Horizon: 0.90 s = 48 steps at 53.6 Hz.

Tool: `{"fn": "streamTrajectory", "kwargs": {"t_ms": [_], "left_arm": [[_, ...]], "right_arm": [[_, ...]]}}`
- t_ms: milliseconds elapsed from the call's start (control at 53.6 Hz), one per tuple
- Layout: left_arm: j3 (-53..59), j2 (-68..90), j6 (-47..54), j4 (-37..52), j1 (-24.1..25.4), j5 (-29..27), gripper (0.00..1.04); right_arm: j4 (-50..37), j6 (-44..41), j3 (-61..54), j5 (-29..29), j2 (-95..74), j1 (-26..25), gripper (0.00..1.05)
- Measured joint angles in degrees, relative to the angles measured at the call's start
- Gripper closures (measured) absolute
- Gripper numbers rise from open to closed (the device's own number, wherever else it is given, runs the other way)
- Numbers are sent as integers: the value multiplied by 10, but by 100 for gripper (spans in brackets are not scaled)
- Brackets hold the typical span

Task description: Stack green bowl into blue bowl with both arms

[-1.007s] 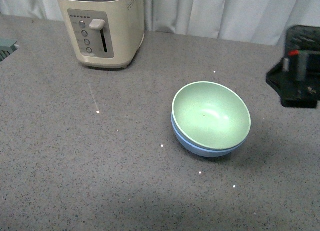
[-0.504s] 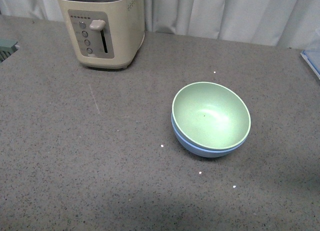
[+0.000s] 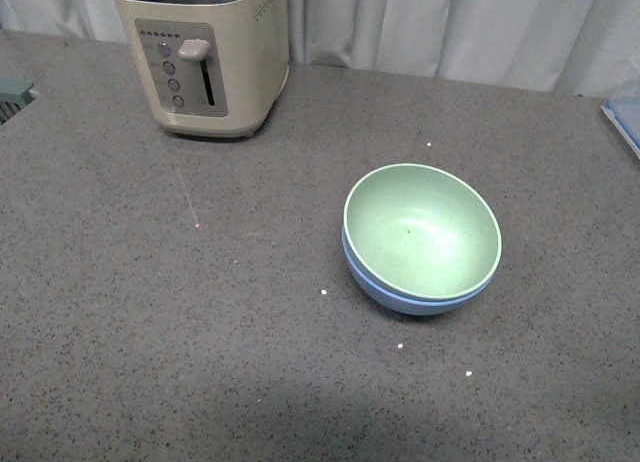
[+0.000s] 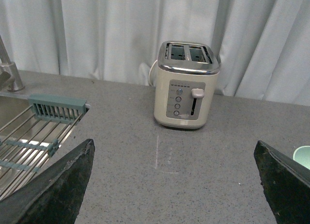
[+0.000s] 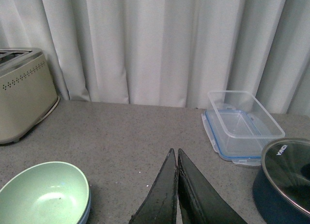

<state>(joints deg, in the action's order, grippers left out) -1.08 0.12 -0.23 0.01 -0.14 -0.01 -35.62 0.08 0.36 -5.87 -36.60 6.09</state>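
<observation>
The pale green bowl [image 3: 422, 230] sits nested inside the blue bowl [image 3: 400, 294] on the grey counter, right of centre in the front view. Only a blue band shows under the green rim. Neither arm appears in the front view. The right wrist view shows the green bowl [image 5: 44, 193] off to one side of my right gripper [image 5: 174, 152], which is shut with nothing between its fingers. My left gripper [image 4: 174, 144] is open wide over bare counter, empty; a sliver of the green bowl [image 4: 302, 156] shows at the frame edge.
A cream toaster [image 3: 205, 52] stands at the back left. A sink with a teal rack [image 4: 57, 107] lies beyond the left arm. A clear lidded container [image 5: 242, 124] and a dark pot with a glass lid [image 5: 286, 178] sit by the right arm. White curtains [image 3: 450, 27] back the counter.
The right gripper, seen at the right edge one second ago, has left the front view. The stacked bowls have not moved.
</observation>
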Motion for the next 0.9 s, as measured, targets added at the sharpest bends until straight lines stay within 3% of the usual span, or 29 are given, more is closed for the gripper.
{"fn": "streamTrajectory", "kwargs": {"t_ms": [93, 168, 541, 895], "left_arm": [[0, 0, 0, 0, 0, 0, 6], [0, 0, 0, 0, 0, 0, 6], [0, 0, 0, 0, 0, 0, 6], [0, 0, 0, 0, 0, 0, 6]], "right_arm": [[37, 0, 0, 55, 40, -44, 104], [70, 0, 0, 55, 77, -58, 104], [190, 0, 0, 58, 202, -59, 104], [250, 0, 0, 58, 262, -59, 104]]}}
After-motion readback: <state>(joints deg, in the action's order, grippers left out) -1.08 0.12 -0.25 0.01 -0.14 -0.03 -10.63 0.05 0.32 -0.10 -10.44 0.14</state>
